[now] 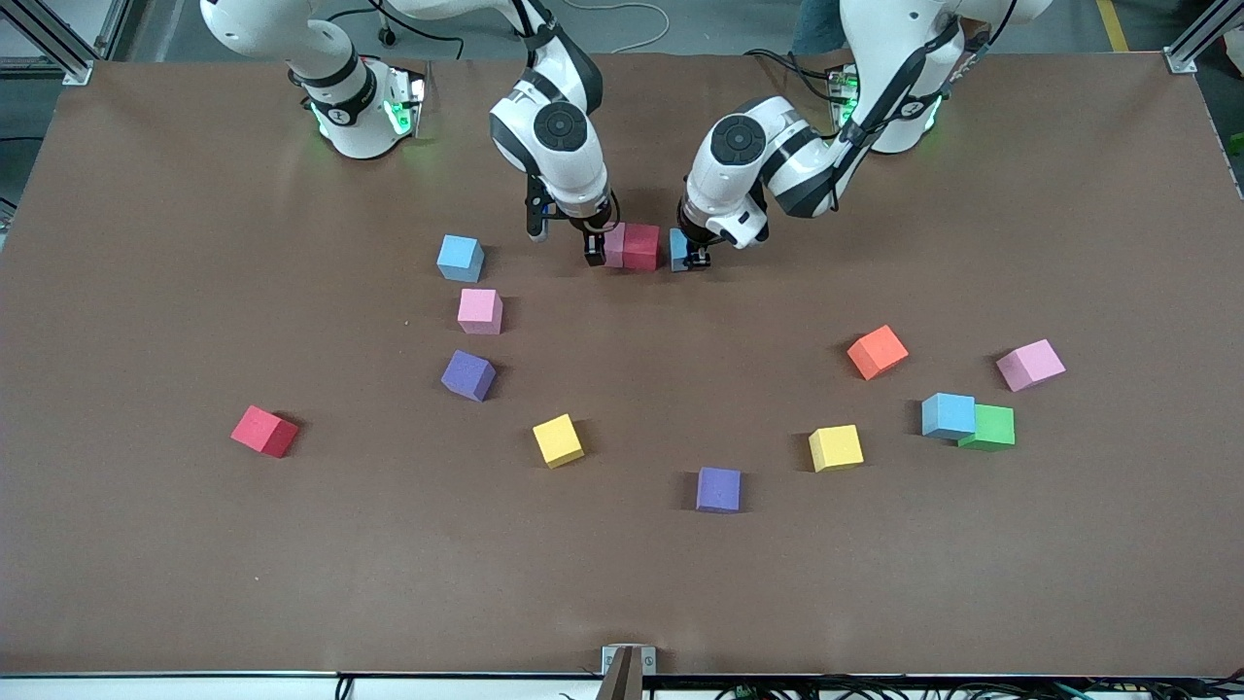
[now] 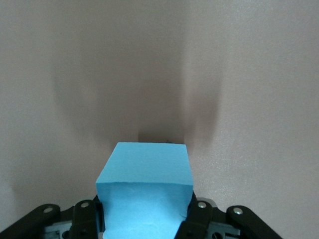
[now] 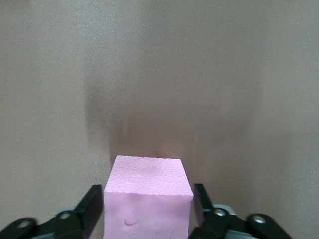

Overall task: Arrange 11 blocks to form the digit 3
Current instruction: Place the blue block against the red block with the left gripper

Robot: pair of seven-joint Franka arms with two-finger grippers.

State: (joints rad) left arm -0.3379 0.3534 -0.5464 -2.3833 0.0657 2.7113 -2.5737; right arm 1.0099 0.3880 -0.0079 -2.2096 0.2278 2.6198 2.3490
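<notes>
Left wrist view: one light blue block (image 2: 144,191) sits between the left gripper's (image 2: 145,215) black fingers (image 2: 89,219); both pads press flat on its side faces, so it is gripped; top face of the cube is clean and square, front face slightly rough in texture; brown table (image 2: 249,89) fills the rest of the view; a soft dark shadow lies on the table just past the block's top edge; no other blocks visible here.
</notes>
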